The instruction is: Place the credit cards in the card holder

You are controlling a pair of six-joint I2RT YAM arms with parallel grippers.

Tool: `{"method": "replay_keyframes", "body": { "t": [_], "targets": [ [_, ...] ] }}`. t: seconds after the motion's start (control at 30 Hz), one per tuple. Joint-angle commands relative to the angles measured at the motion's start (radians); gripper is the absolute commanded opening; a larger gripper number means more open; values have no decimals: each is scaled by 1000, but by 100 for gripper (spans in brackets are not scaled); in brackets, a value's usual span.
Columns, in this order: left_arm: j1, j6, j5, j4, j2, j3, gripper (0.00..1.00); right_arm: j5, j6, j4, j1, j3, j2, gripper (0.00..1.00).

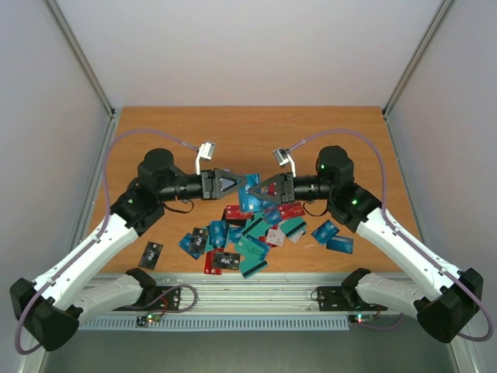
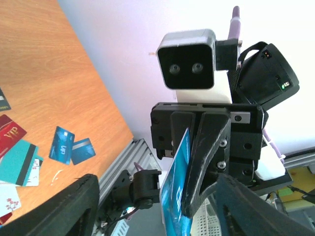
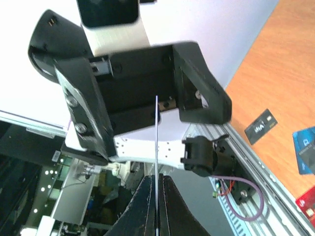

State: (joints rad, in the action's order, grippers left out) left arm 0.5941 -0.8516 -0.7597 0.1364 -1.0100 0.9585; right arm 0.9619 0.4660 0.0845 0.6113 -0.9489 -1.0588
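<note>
My right gripper (image 1: 254, 189) (image 3: 157, 181) is shut on a blue credit card (image 1: 250, 197), held in the air above the pile. The card shows edge-on in the right wrist view (image 3: 156, 132) and as a blue face in the left wrist view (image 2: 178, 187). My left gripper (image 1: 244, 181) (image 2: 155, 181) faces the right one. Its jaws are wide open, one on each side of the held card, not touching it. Several red, blue, teal and black credit cards (image 1: 247, 233) lie scattered on the wooden table below. The card holder is not in view.
A black card (image 1: 151, 254) lies alone at the front left. Two blue cards (image 1: 332, 237) lie at the right of the pile. An aluminium rail (image 1: 256, 299) runs along the near table edge. White walls enclose the table.
</note>
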Motion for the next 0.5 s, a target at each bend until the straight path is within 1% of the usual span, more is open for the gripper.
{"method": "replay_keyframes", "body": {
  "t": [0.0,0.2,0.3,0.37,0.47],
  "targets": [
    [-2,-136,20,-190,19,-37,62,-28,68,-136,2,-68,-44,1],
    [-4,-144,0,-191,27,-27,39,8,83,-189,2,-102,-87,1],
    [-8,-154,-1,-193,44,-30,33,15,84,-197,2,-109,-97,1],
    [-12,-160,-14,-188,53,-29,31,23,84,-202,0,-114,-104,1],
    [-15,-158,-32,-157,67,-24,34,40,83,-208,1,-124,-111,1]
  ]
}}
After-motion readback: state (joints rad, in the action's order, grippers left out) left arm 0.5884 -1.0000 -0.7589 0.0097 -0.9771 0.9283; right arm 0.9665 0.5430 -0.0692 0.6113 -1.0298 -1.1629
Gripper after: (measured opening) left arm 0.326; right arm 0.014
